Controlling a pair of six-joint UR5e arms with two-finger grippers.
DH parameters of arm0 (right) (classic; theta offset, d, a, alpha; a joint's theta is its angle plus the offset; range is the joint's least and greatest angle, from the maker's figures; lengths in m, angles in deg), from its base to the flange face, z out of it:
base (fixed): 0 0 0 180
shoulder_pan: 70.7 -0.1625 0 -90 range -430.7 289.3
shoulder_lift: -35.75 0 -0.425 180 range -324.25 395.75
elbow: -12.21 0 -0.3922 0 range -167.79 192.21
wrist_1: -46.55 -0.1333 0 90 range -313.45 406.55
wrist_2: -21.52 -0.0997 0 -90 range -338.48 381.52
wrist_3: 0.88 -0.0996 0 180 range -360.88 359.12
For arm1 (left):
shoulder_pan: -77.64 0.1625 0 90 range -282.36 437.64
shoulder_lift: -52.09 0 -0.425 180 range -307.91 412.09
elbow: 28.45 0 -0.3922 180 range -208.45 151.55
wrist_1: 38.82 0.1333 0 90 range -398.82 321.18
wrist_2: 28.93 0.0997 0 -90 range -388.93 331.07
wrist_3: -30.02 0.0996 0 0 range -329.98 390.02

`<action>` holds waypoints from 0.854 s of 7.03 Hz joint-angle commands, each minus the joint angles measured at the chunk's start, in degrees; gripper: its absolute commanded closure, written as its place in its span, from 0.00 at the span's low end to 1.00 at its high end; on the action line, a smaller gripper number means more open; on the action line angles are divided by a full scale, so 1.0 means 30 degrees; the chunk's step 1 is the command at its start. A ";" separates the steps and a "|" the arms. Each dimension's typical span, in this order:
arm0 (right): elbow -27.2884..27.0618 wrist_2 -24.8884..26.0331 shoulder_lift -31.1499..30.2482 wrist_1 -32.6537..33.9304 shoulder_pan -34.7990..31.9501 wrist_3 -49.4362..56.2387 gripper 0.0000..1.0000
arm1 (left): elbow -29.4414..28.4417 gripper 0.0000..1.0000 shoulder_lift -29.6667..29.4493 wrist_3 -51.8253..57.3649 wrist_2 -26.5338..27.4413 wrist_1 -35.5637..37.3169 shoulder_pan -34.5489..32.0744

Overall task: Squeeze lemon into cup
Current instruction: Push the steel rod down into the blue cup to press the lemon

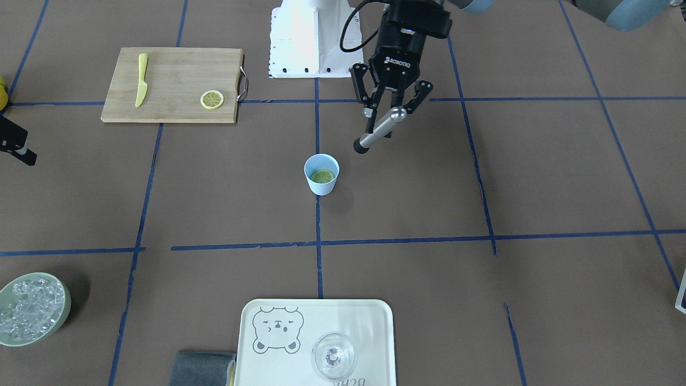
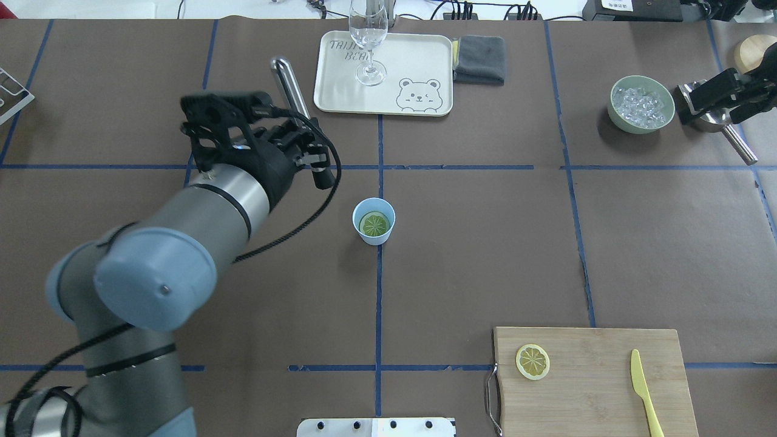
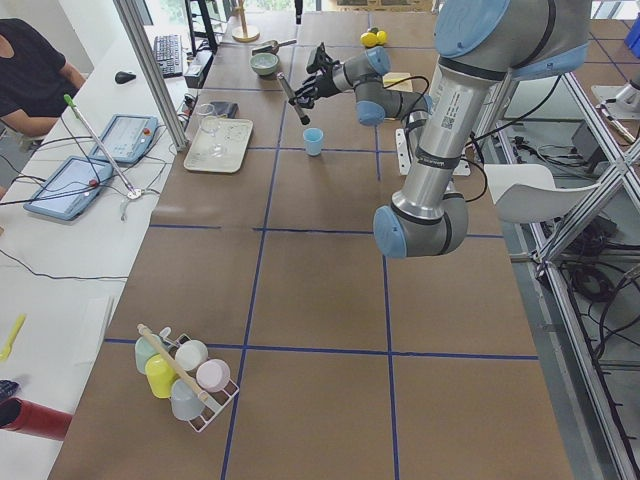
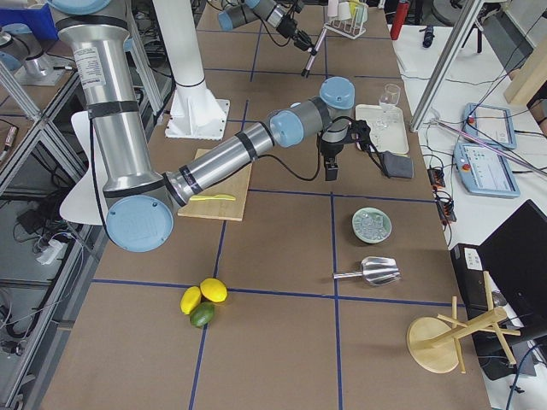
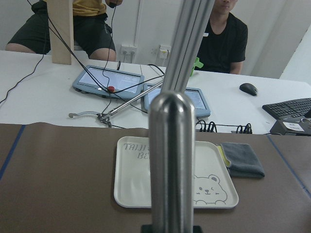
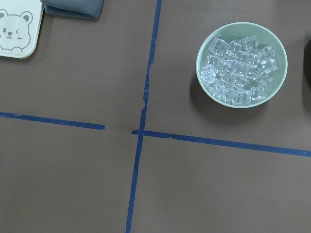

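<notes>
The light-blue cup stands at the table's middle, also in the overhead view. A lemon slice lies flat inside it. A second, yellow slice lies on the cutting board. My left gripper is shut on a metal rod, tilted in the air beside the cup and clear of it. The rod stands in the middle of the left wrist view. My right gripper is far off by the ice bowl; it is open.
A wooden cutting board holds a yellow plastic knife. A bear tray bears a clear glass, with a grey cloth beside it. A green bowl of ice and a metal scoop lie on my right.
</notes>
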 commanded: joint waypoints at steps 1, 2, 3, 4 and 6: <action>0.0010 0.0023 -0.0155 0.0000 -0.0083 0.0000 0.00 | -0.2627 1.00 -0.1079 0.0826 0.2502 -0.1496 0.1638; 0.0010 0.0023 -0.0301 -0.0029 -0.0142 0.0000 0.00 | -0.3388 1.00 -0.2300 0.3184 0.2533 -0.2020 0.1639; 0.0010 0.0023 -0.0389 -0.0029 -0.0258 0.0000 0.00 | -0.4237 1.00 -0.2254 0.3439 0.2504 -0.3475 0.1639; -0.0019 -0.0006 -0.0506 -0.0058 -0.0317 0.0000 0.00 | -0.5609 1.00 -0.2399 0.3442 0.2533 -0.4505 0.1668; -0.0077 -0.0006 -0.0507 -0.0059 -0.0318 0.0000 0.00 | -0.6353 1.00 -0.2341 0.3412 0.2446 -0.5276 0.1668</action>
